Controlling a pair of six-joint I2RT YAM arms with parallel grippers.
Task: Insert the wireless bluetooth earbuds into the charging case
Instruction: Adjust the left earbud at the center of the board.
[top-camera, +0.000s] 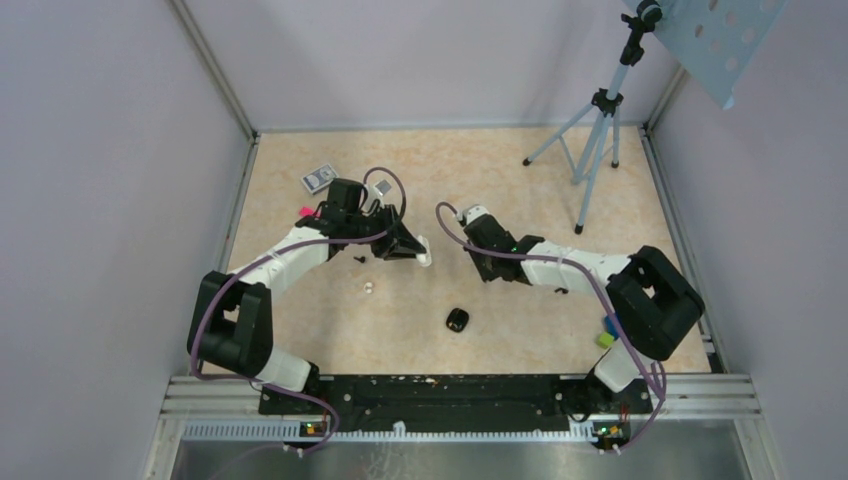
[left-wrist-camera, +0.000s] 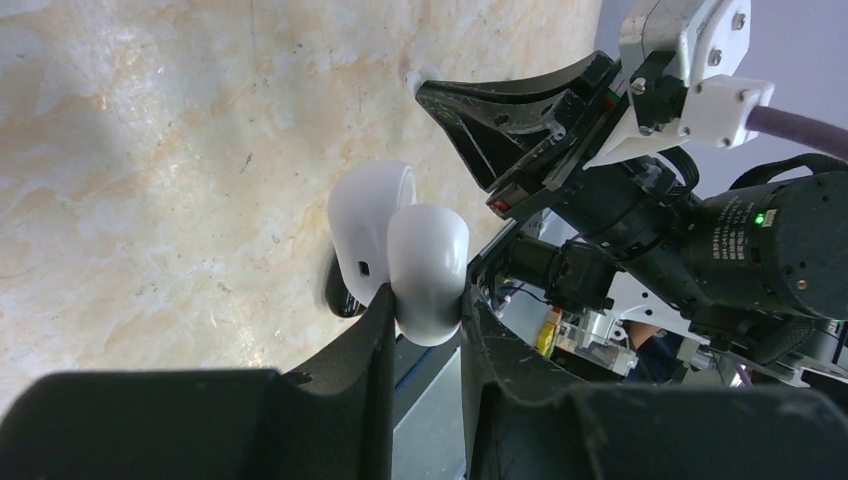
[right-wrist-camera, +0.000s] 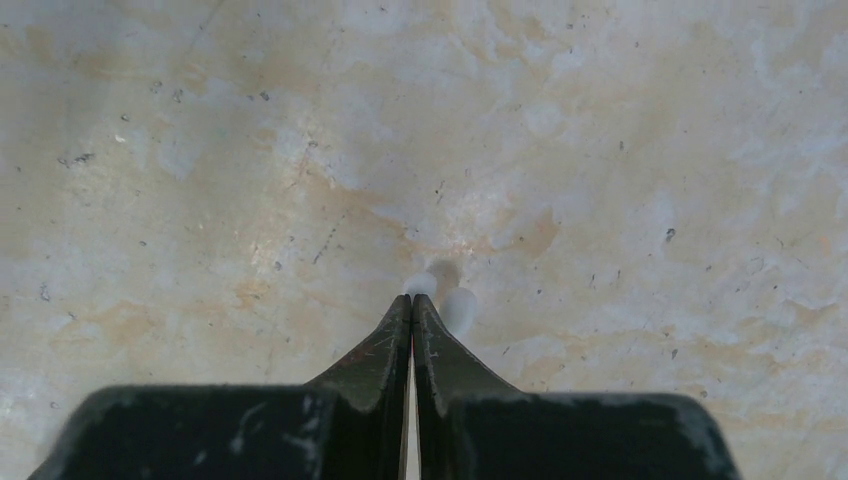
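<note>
Left end effector (left-wrist-camera: 425, 300) is clamped on the case (left-wrist-camera: 428, 250). The case shows as two white lobes side by side and looks hinged open, but the sockets face away from every view, so I can't confirm that. It's held clear of the tabletop (top-camera: 500, 170).

Loose earbud (top-camera: 369, 288) lies on the tabletop left of the case, a bit nearer the arm bases, apart from both end effectors.

Small black lump (top-camera: 458, 320) sits right of the case, nearer the bases. My read is that it's not in play.

Right end effector (right-wrist-camera: 411, 300), right of the case, points down at the tabletop with its fingers together tip to tip. Second earbud (right-wrist-camera: 421, 286) is a white speck right at those tips. I can't tell if it's pinched or only touched. With the fingers this closed, it's a sliver of a grip at best.

Step, my read: picking up the first of the two. Neither earbud is in the case.

Next move calls for:
- Lift slowly and check that the speck comes along. If it doesn't, open up and re-square on it.
- Carry it left to the case.
- Turn the case's open face toward it with the left arm.
- Line it up on a socket and release low.
- Then go for the loose one.
</note>
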